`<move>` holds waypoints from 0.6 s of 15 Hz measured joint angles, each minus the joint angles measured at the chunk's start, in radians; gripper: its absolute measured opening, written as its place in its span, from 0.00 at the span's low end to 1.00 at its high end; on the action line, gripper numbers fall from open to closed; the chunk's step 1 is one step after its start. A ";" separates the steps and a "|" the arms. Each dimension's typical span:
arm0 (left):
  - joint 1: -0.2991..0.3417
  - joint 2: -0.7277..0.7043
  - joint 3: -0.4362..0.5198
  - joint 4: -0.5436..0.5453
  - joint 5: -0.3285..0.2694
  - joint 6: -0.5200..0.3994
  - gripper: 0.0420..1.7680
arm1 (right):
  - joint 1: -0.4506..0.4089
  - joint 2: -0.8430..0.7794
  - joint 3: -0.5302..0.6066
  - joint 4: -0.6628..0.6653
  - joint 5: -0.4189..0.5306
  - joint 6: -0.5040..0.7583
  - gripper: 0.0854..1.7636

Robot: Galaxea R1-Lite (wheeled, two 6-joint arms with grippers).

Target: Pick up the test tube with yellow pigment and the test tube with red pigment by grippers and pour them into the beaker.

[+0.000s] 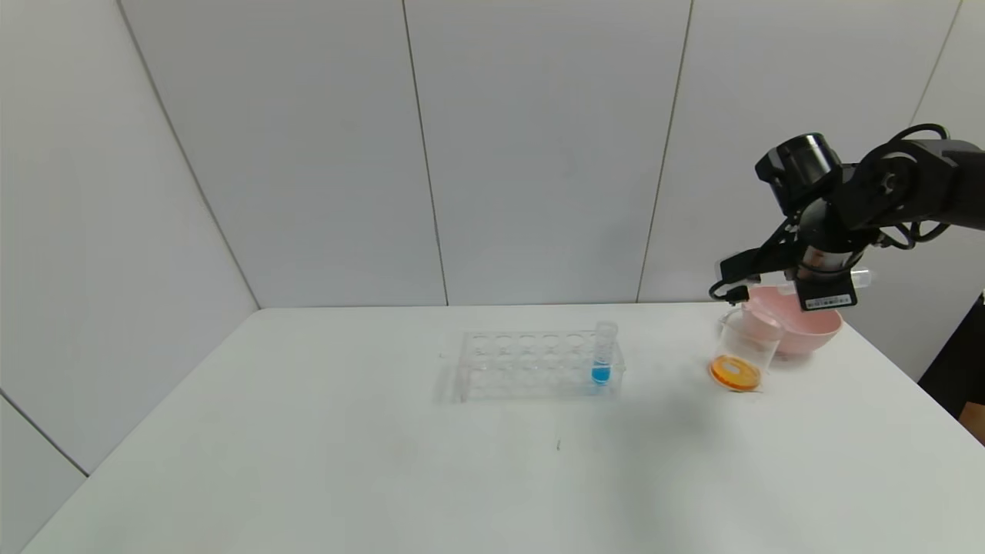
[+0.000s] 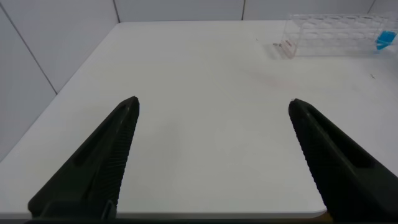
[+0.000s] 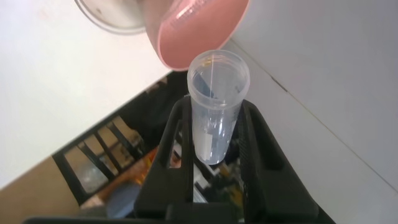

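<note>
We held the right gripper [image 1: 827,277] high at the far right of the table [image 1: 385,477], above the pink bowl [image 1: 808,327], with its fingers closed on a clear, seemingly emptied test tube [image 3: 214,112]. In the head view that tube [image 1: 860,278] lay roughly level, one end sticking out to the right of the gripper; we could not tell which pigment it had carried. In the right wrist view the bowl's pink rim [image 3: 199,31] showed just beyond the tube's open mouth.

The beaker [image 1: 745,350] stood on the table just left of the bowl and touching or nearly touching it, with orange liquid pooled at its bottom.

The clear tube rack [image 1: 531,365] sat near the table's middle, well apart from the beaker, holding one upright tube with blue liquid [image 1: 602,355] at its right end.

Our left gripper [image 2: 214,155] hovered over the left part of the table, fingers spread wide and holding nothing.
</note>
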 joint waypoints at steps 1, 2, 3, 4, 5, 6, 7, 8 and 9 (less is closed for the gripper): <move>0.000 0.000 0.000 0.000 0.000 0.000 0.97 | -0.017 -0.006 0.001 0.004 0.068 0.035 0.24; 0.000 0.000 0.000 0.000 0.000 0.000 0.97 | -0.042 -0.015 0.003 0.008 0.142 0.067 0.24; 0.000 0.000 0.000 0.000 0.000 0.000 0.97 | -0.071 -0.024 0.005 0.009 0.219 0.094 0.24; 0.000 0.000 0.000 0.000 0.000 0.000 0.97 | -0.100 -0.034 0.010 0.007 0.314 0.140 0.24; 0.000 0.000 0.000 0.000 0.000 0.000 0.97 | -0.125 -0.041 0.015 0.003 0.430 0.207 0.24; 0.000 0.000 0.000 0.000 0.000 0.000 0.97 | -0.149 -0.049 0.020 0.002 0.557 0.287 0.24; 0.000 0.000 0.000 0.000 0.000 0.000 0.97 | -0.178 -0.060 0.024 0.001 0.670 0.367 0.24; 0.000 0.000 0.000 0.000 0.000 0.000 0.97 | -0.215 -0.076 0.029 0.000 0.752 0.441 0.24; 0.000 0.000 0.000 0.000 0.000 0.000 0.97 | -0.248 -0.093 0.038 -0.001 0.799 0.510 0.24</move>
